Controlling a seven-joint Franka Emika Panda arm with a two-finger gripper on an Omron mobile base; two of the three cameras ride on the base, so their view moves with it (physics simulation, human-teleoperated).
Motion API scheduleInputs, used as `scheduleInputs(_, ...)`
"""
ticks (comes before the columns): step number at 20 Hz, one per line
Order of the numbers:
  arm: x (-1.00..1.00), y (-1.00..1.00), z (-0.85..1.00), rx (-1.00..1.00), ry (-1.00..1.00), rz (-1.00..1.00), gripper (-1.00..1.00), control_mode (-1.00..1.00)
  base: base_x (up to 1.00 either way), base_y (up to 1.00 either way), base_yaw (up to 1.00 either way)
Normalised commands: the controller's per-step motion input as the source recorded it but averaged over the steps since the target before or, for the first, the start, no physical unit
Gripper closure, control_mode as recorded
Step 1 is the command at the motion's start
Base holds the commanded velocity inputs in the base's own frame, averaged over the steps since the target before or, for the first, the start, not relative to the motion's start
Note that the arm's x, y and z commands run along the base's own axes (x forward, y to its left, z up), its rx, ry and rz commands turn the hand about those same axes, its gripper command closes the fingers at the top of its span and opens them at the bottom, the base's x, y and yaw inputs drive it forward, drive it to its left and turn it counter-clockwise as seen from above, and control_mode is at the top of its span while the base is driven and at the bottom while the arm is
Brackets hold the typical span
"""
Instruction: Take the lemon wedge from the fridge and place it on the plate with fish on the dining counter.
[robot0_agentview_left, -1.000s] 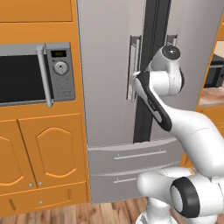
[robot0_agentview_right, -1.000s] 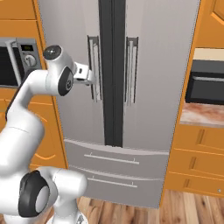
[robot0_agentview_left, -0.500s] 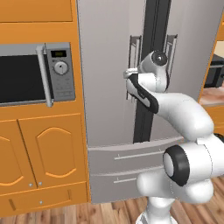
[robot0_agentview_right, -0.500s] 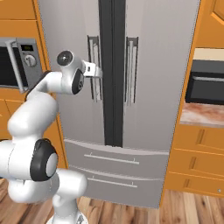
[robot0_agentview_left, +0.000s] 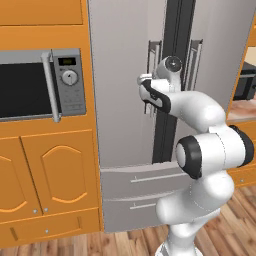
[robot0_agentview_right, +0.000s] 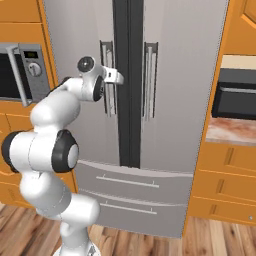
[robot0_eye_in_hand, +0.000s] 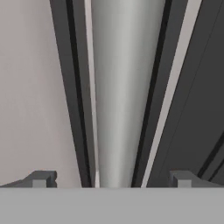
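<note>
The tall silver-grey fridge (robot0_agentview_left: 125, 75) (robot0_agentview_right: 190, 75) stands with both doors shut. My gripper (robot0_agentview_left: 145, 80) (robot0_agentview_right: 118, 77) is at the slim vertical handle (robot0_agentview_left: 150, 60) (robot0_agentview_right: 107, 95) of the left door. In the hand view the handle (robot0_eye_in_hand: 120, 87) runs up between my fingertips (robot0_eye_in_hand: 43, 178), and the open gripper (robot0_eye_in_hand: 113, 179) straddles it without closing on it. The lemon wedge is hidden behind the shut doors. Plate, fish and dining counter are out of view.
A grey microwave (robot0_agentview_left: 35, 85) (robot0_agentview_right: 20, 70) sits in the orange cabinets left of the fridge. The fridge's lower drawers (robot0_agentview_left: 140, 180) (robot0_agentview_right: 130, 185) are shut. On the right are a dark built-in appliance (robot0_agentview_right: 237, 97) and a marbled countertop (robot0_agentview_right: 232, 131).
The arm has stretched forward toward the fridge, bringing the hand from in front of the left door up to its handle. The jaws stay open. The fridge doors have not moved.
</note>
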Motion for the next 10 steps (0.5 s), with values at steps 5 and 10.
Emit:
scheduleInputs(5,0.64,-0.03,-0.1,0.0,0.0,0.0,-1.0,-1.0,0.0,0.0,0.0)
scheduleInputs(10,0.62,0.0,-0.14,0.0,0.0,0.0,1.0,-1.0,0.0,0.0,0.0)
